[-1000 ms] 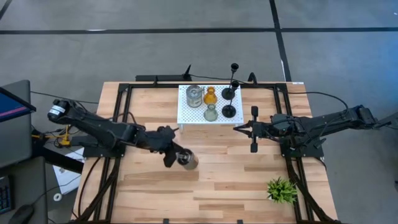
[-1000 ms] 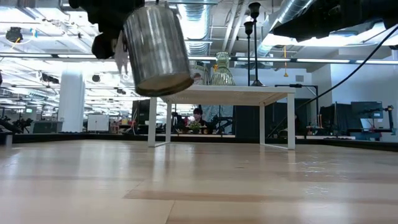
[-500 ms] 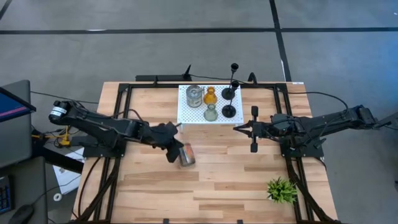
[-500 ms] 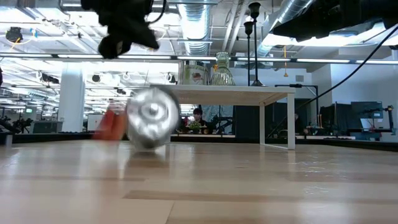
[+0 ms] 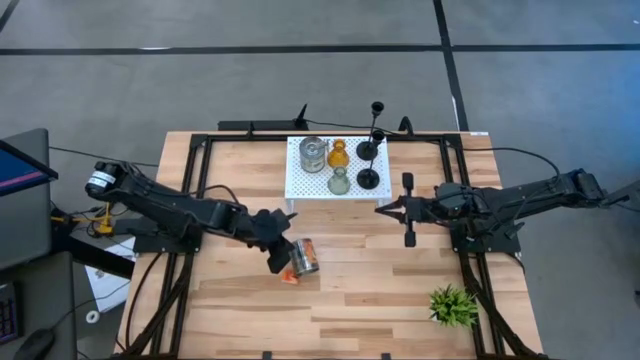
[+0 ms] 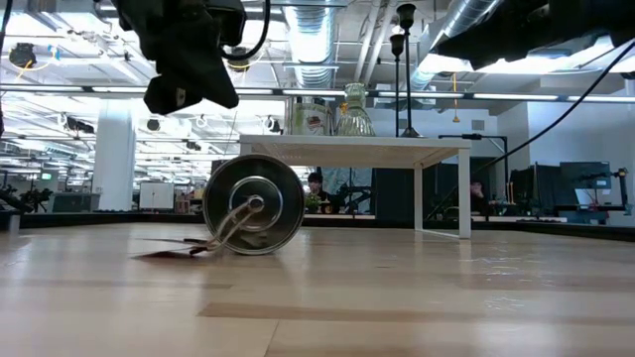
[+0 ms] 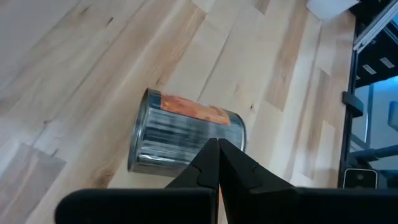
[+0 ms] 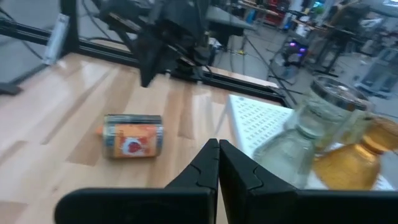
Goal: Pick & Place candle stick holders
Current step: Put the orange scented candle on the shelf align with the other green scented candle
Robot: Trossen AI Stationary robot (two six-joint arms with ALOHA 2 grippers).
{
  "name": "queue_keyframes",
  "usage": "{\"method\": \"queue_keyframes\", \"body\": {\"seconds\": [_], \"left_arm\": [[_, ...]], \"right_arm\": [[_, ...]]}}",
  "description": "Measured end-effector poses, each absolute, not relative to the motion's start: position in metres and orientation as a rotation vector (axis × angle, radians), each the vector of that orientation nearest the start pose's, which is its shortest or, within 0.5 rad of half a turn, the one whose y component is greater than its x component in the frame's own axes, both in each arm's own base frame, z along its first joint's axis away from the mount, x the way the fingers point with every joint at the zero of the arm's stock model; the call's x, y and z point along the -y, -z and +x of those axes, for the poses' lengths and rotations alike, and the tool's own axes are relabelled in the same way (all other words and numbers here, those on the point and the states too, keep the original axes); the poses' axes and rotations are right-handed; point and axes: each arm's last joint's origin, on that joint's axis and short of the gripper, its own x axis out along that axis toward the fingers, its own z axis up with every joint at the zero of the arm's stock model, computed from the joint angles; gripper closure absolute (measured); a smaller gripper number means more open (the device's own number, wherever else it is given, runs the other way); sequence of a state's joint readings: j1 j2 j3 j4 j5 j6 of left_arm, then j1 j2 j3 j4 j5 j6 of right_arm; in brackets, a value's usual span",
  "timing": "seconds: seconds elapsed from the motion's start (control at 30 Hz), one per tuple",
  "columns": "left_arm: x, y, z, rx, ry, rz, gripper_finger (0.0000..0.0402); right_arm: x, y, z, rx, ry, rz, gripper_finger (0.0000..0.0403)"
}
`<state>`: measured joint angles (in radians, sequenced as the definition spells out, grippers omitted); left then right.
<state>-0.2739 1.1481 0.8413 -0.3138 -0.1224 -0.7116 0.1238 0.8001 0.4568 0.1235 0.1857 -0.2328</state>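
Note:
A silvery jar-like holder (image 5: 304, 256) with an orange label lies on its side on the table; it also shows in the low view (image 6: 254, 204), the left wrist view (image 7: 185, 134) and the right wrist view (image 8: 133, 136). My left gripper (image 5: 277, 250) is shut and hovers just left of and above it (image 6: 189, 74), touching nothing. The white perforated stand (image 5: 300, 185) carries the other silvery jar (image 5: 313, 154), the amber holder (image 5: 338, 155), the grey-green holder (image 5: 339, 181) and two black thin-stemmed holders (image 5: 368, 150) (image 5: 368, 179). My right gripper (image 5: 384, 207) is shut and empty, right of the stand.
A spiky green plant (image 5: 453, 305) stands near the table's near right corner. A small orange tag (image 5: 287, 277) lies on the wood beside the fallen jar. Dark frame rails run along the table's left and right sides.
The silvery jar, which hung tilted from my left gripper a second ago, has dropped onto the table, rolled and now lies on its side, a little nearer the near edge. My left gripper has stayed above it. My right arm has kept still.

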Motion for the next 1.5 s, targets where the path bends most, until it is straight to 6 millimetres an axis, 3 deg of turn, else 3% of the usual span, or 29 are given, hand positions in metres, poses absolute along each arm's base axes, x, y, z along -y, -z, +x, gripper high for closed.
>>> {"method": "queue_keyframes", "body": {"seconds": [0.27,0.4,0.6,0.97,1.27,1.5], "left_arm": [[0.063,-0.26,0.233,-0.648,-0.135,-0.534,0.0401],[0.065,-0.248,0.235,-0.68,-0.176,-0.5,0.0401],[0.065,-0.245,0.233,-0.638,-0.266,-0.391,0.0401],[0.064,-0.231,0.236,-0.692,-0.357,-0.322,0.0401],[0.075,-0.203,0.248,-0.752,-0.431,-0.216,0.0401],[0.08,-0.2,0.253,-0.731,-0.412,-0.212,0.0401]], "right_arm": [[-0.023,-0.237,0.19,-0.252,-0.108,-0.132,0.0403],[-0.03,-0.224,0.209,-0.276,-0.134,-0.128,0.0403],[-0.042,-0.203,0.238,-0.314,-0.207,-0.112,0.0403],[-0.088,-0.173,0.295,-0.463,-0.343,-0.104,0.0403],[-0.107,-0.155,0.317,-0.519,-0.379,-0.119,0.0403],[-0.112,-0.142,0.333,-0.559,-0.36,-0.066,0.0403]]}}
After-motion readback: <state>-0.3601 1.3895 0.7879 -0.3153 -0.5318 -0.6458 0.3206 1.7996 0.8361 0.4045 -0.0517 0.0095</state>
